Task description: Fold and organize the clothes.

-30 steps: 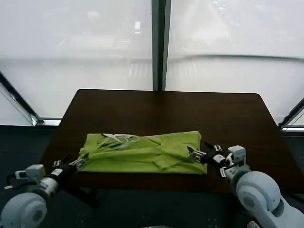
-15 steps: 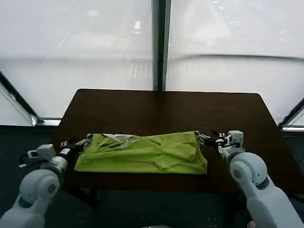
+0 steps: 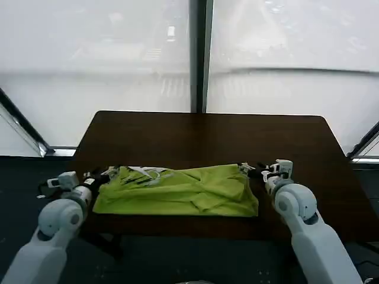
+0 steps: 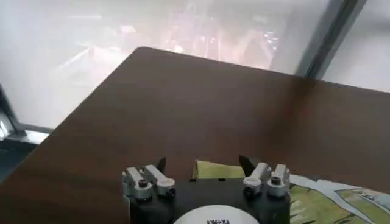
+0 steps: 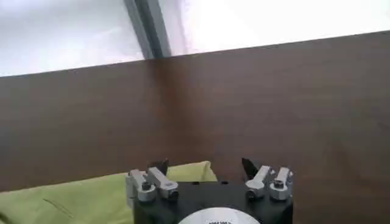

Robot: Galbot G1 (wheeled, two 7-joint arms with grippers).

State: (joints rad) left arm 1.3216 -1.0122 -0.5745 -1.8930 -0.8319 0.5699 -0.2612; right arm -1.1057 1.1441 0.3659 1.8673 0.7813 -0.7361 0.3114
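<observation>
Lime-green T-shirt lies on the dark brown worktop, near the front edge, already doubled into a long band running left to right. Surface rumpled; a white printed patch shows toward its left end. Far half of the worktop bare.

Left claw sits at the far-left corner of the shirt, low over the wood. Left wrist view: fingers spread, tips apart, with the shirt's corner lying just between and under them, not pinched. Right claw sits at the far-right corner. Right wrist view: right claw likewise spread, the green edge under and beside it, nothing gripped.

Judged step: both claws placed at the two far corners, ready to take hold for the next fold. Folding partly done; one band, not yet a compact packet.

Next move seems to call for both claws to drop onto the cloth and close on the corners together, catching all layers, then lift evenly so the band does not skew or slide off the front edge.
</observation>
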